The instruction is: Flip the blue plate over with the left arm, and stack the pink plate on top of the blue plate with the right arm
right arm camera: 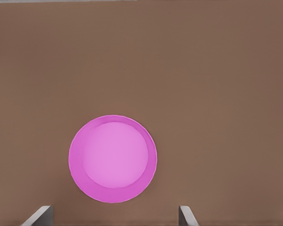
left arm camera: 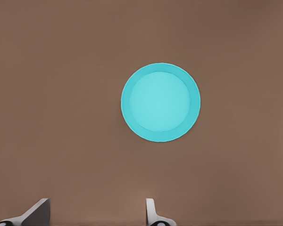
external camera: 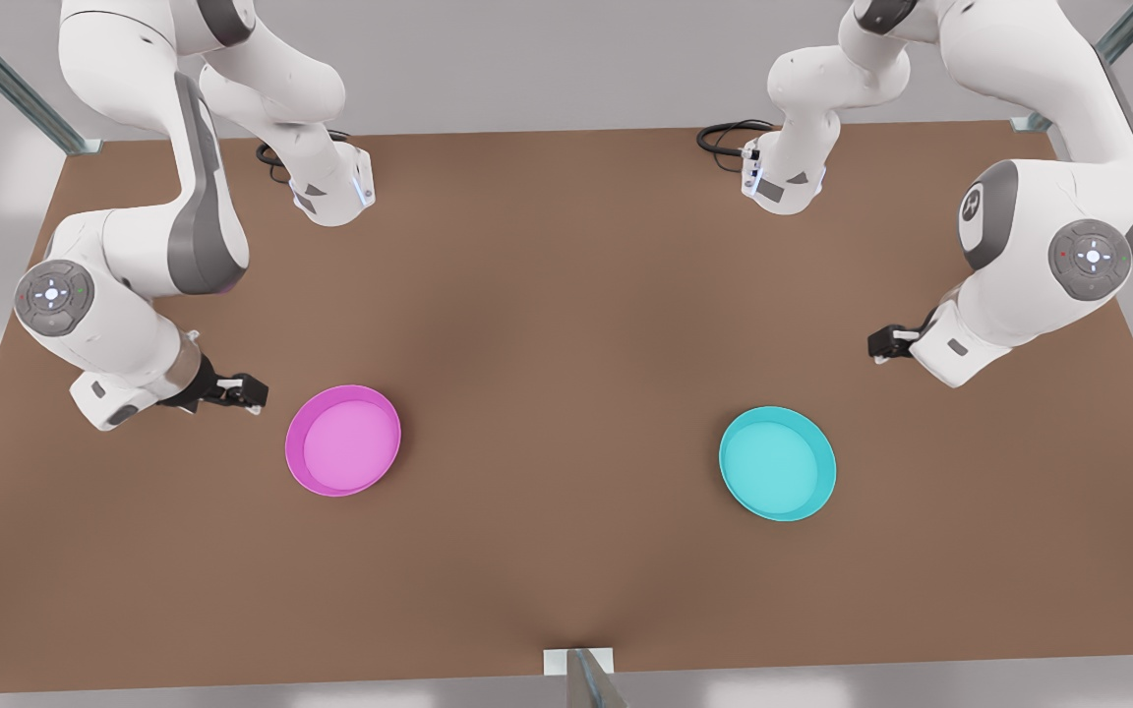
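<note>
The blue plate (external camera: 778, 462) (left arm camera: 161, 102) lies rim up on the brown table at the front view's right. Above and behind it, nearer the front view's right edge, hovers my left gripper (external camera: 878, 344) (left arm camera: 96, 212), open and empty. The pink plate (external camera: 343, 440) (right arm camera: 113, 158) also lies rim up, at the front view's left, showing its lighter inside. Just to that plate's left is my right gripper (external camera: 252, 393) (right arm camera: 113, 215), its fingers spread wide with nothing held. Neither gripper touches a plate.
Both arm bases (external camera: 330, 192) (external camera: 783, 182) stand at the table's back with black cables (external camera: 724, 133) beside them. A metal bracket (external camera: 581, 664) sits at the front edge. Bare brown table (external camera: 557, 393) separates the two plates.
</note>
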Robot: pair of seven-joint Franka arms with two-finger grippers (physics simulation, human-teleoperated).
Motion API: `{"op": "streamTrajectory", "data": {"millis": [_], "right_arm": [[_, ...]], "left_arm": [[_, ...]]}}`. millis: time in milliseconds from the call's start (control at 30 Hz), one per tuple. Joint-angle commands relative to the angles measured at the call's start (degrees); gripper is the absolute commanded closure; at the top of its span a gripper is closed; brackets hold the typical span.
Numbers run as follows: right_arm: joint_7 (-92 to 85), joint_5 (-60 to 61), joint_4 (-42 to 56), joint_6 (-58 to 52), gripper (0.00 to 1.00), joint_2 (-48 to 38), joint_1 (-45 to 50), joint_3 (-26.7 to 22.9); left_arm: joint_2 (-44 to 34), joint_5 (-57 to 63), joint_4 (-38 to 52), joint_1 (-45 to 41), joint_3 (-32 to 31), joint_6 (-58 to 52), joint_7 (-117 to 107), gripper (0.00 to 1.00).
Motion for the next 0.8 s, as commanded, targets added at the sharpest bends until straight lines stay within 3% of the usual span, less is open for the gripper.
{"op": "streamTrajectory", "data": {"millis": [0, 200, 333, 767], "right_arm": [[0.1, 0.0, 0.0, 0.0, 0.00, 0.0, 0.0, 0.0], [1.0, -0.2, 0.0, -0.3, 0.00, 5.7, 0.6, 0.0], [0.8, -0.8, 0.4, 0.4, 0.00, 7.2, 0.3, 0.0], [-0.1, -0.8, 4.7, -1.9, 0.00, 9.9, -3.1, -0.3]], "left_arm": [[0.0, -0.5, 0.0, 0.0, 0.0, 0.0, 0.0, 0.00], [22.3, -17.4, -0.1, 10.7, -0.1, 20.4, 19.3, 0.00], [22.8, -20.7, -10.2, 11.8, -0.3, 34.9, 27.1, 0.00], [29.9, -26.3, -10.3, 11.8, -1.7, 37.5, 29.6, 0.00]]}}
